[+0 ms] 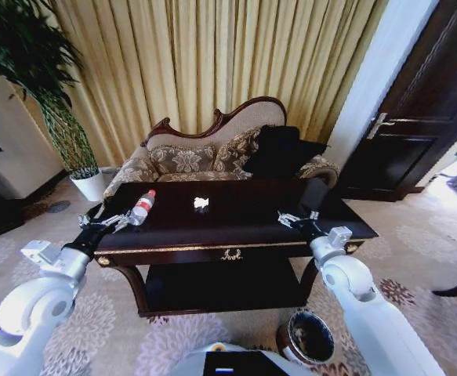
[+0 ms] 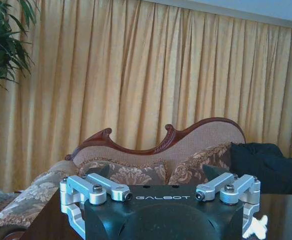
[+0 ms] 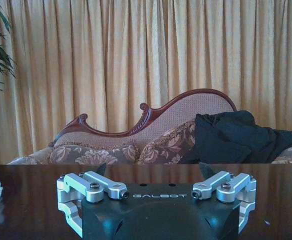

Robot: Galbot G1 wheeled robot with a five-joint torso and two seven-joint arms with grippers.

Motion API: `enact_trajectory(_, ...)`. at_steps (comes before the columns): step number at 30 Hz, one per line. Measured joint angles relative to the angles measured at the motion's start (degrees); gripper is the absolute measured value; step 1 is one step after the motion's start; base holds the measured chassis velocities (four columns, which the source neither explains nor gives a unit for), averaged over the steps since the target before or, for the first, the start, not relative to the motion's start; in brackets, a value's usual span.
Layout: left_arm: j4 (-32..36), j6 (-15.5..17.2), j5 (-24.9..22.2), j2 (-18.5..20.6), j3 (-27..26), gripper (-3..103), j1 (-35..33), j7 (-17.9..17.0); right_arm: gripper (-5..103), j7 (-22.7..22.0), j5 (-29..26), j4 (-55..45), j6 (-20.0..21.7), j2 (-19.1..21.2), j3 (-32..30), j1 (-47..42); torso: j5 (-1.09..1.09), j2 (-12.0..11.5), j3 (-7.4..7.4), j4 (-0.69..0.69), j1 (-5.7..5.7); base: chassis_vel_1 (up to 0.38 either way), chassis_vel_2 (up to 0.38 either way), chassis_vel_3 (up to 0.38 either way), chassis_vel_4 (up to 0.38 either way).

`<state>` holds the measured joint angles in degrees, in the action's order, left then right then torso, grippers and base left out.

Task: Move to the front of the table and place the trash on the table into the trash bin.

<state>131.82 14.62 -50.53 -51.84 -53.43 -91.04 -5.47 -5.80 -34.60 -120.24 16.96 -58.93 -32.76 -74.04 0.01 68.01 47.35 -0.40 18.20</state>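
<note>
Trash on table (image 1: 244, 215): 1 bottle (image 1: 143, 207), 1 paper scrap (image 1: 201, 203)

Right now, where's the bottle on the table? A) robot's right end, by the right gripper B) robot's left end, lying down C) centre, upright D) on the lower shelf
B: the bottle lies on its side at the left end of the table, just beyond the left gripper.

The left gripper (image 2: 161, 187) hangs over the dark table (image 2: 281, 210) with jaws apart — a white paper scrap (image 2: 258, 226) at four o'clock — sofa (image 2: 186, 150) beyond.
</note>
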Motion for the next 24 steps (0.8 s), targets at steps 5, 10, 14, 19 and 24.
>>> enact_trajectory(5,0.1,0.0,0.1,-0.2,0.2,100,-0.1,0.0,100,0.8,0.3,0.5,-0.5,0.1,0.2,0.4,0.0,0.0,0.0,0.0,0.0,-0.119,0.119,0.128,-0.12)
enact_trajectory(10,0.2,0.0,0.5,-0.3,0.2,100,-0.6,0.0,100,2.8,0.4,0.4,-0.9,0.7,1.1,0.5,0.0,0.0,0.0,0.0,0.01,-0.122,0.111,0.099,-0.124)
enact_trajectory(14,0.1,-0.1,1.7,-0.6,0.2,100,-1.4,0.5,100,5.8,-0.3,0.6,-0.8,2.0,2.0,1.2,0.0,0.0,0.01,-0.01,0.02,-0.046,0.058,0.039,-0.05)
enact_trajectory(19,0.1,-0.1,2.1,-1.0,-0.3,100,-2.5,0.7,100,8.4,-5.4,1.4,0.1,6.0,5.7,5.3,0.0,0.0,-0.01,0.0,-0.02,0.0,0.0,0.0,0.0)
enact_trajectory(24,-0.2,-0.2,2.2,-1.3,-1.1,100,-3.3,0.7,100,9.0,-7.8,2.5,0.3,8.9,11.2,8.7,0.0,0.0,-0.01,0.01,-0.02,0.0,0.0,0.0,0.0)
